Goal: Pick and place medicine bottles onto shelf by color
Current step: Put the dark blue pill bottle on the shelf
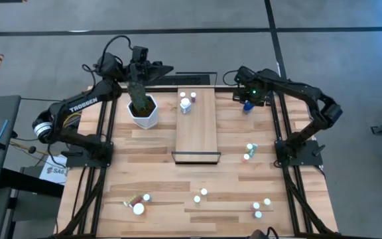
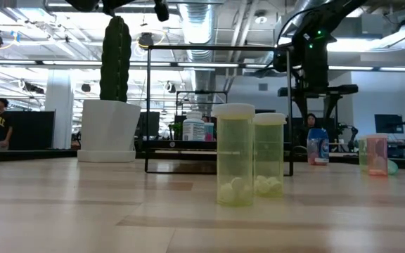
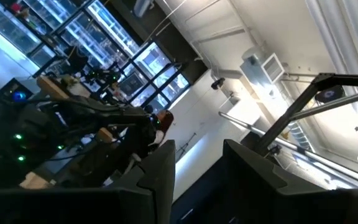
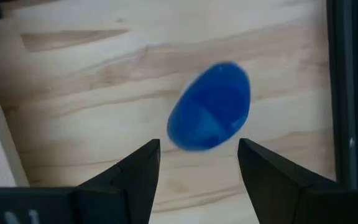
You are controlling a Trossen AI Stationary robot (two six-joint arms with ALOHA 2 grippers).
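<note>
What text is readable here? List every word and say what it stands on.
"TROSSEN": white letters on the left arm, high view.
"SA...": cut-off print on a white sheet beside the table's left edge.
Bottle labels on the shelf: too blurred to read.

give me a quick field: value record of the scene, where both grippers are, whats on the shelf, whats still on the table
right gripper: open, above the blue bottle, not touching it
left gripper: raised at the table's far left, by the cactus pot, nothing between its fingers
shelf: middle of the table, white bottles at its far end
green bottles: on the table right of the shelf
front of table: scattered small bottles, not yet placed
</note>
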